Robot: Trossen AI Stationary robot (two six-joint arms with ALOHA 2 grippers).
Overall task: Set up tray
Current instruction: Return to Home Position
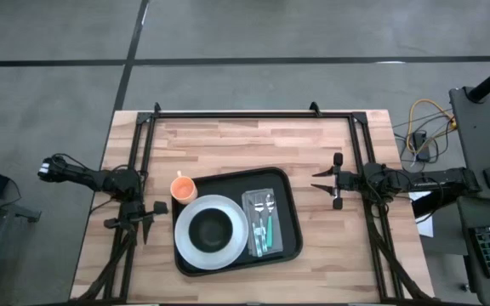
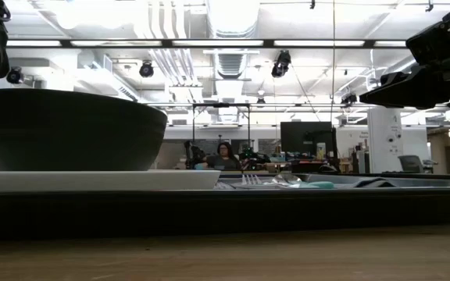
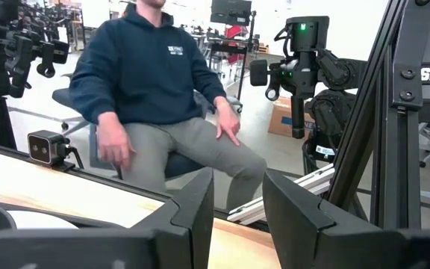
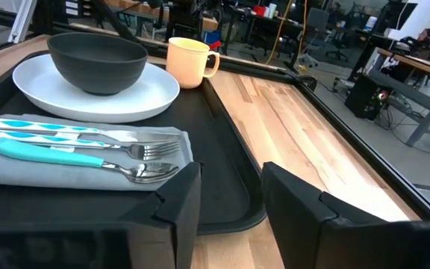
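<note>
Left gripper (image 1: pixel 143 225) and right gripper (image 1: pixel 317 180) fingers open, empty; a low swing could nudge the large black rectangular plastic tray (image 1: pixel 289 217)

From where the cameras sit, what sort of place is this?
Probably a robotics lab or workshop: another robot arm stands near a seated person, and monitors sit under exposed ceiling ducts.

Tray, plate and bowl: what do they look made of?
Tray: likely plastic; black, smooth, with a soft sheen along its raised rim. Plate: white, smooth; ceramic or melamine, cannot tell. Bowl: dark, matte, little glare; possibly stoneware or plastic.
</note>
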